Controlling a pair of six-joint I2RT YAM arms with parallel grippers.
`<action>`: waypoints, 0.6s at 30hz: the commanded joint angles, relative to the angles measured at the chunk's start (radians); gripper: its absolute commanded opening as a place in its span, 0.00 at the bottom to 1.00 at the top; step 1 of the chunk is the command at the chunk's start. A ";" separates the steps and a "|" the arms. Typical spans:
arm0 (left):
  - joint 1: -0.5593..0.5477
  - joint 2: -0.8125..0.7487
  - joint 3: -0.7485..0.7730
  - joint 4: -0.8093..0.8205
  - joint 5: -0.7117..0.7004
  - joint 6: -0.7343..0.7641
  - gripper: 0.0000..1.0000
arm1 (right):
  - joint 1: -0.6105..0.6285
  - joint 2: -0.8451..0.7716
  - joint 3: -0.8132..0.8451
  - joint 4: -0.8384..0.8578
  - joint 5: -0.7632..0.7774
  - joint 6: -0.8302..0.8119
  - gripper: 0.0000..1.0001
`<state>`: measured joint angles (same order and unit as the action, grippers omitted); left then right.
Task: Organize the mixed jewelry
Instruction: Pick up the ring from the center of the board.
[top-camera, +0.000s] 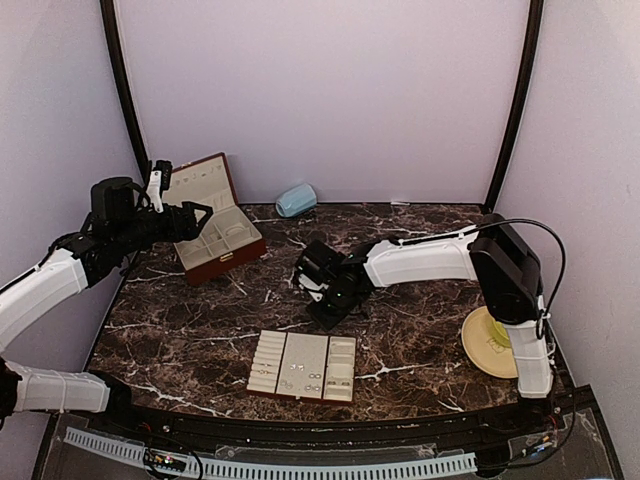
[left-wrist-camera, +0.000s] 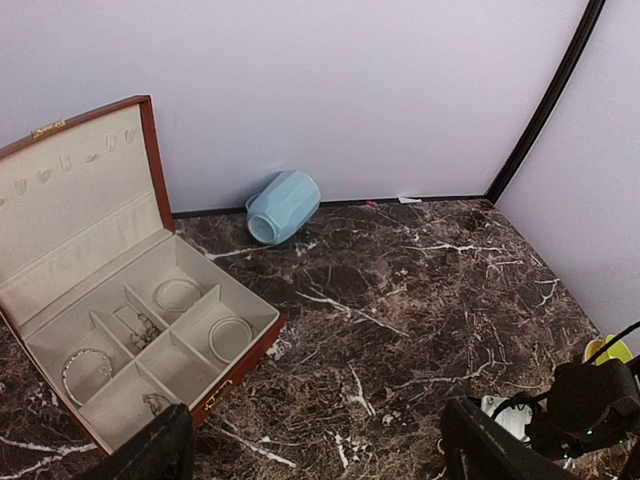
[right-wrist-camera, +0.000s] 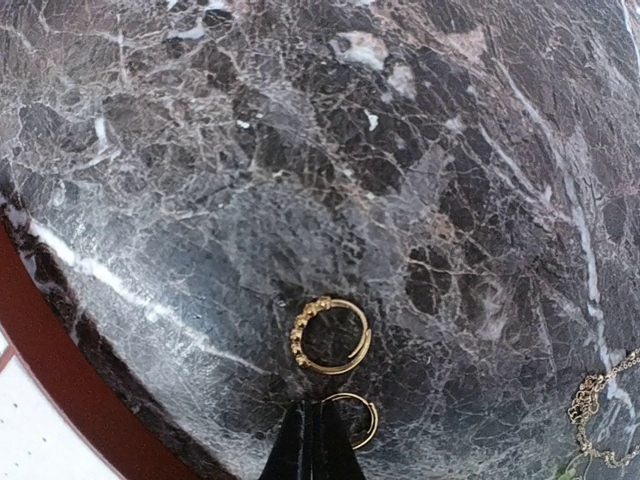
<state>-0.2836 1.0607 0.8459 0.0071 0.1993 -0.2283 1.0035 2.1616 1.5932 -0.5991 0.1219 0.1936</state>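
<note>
Two gold rings (right-wrist-camera: 331, 336) lie on the dark marble table (top-camera: 420, 330), seen close up from the right wrist. The larger one, beaded along one side, rests flat just ahead of the right gripper (right-wrist-camera: 318, 440); the smaller ring (right-wrist-camera: 356, 418) lies just beside the fingertips, touching or nearly touching them. The right gripper's fingers are pressed together into one dark point aimed down at the table, and whether they pinch the small ring's edge is not clear. A fine gold chain (right-wrist-camera: 600, 410) sits well off to the right of the rings, near the picture's edge.

From above, the right gripper (top-camera: 330, 300) hangs low over the table just beyond the cream tray (top-camera: 303, 365), which lies flat with several tiny shiny pieces in its slots. The left gripper (top-camera: 190, 215) hovers over the open red-brown box (top-camera: 212, 225), on the far-left side of the tray, its fingers spread wide with nothing between them. Bracelets (left-wrist-camera: 177, 295) lie in the box's cream compartments. A pale blue cup (top-camera: 296, 200) lies on its side by the back wall, beyond the tray, and a yellow plate (top-camera: 487, 345) sits to the tray's right.
</note>
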 joint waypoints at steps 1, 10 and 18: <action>0.006 -0.025 -0.015 0.022 -0.008 -0.004 0.87 | 0.001 -0.014 0.008 0.024 -0.005 0.023 0.00; 0.006 -0.083 -0.078 0.112 0.012 0.023 0.87 | -0.062 -0.154 -0.053 0.138 -0.222 0.070 0.00; 0.005 -0.080 -0.150 0.275 0.209 0.062 0.87 | -0.129 -0.304 -0.208 0.320 -0.462 0.109 0.00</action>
<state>-0.2836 0.9962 0.7425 0.1474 0.2718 -0.2008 0.9077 1.9343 1.4609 -0.4221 -0.1680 0.2676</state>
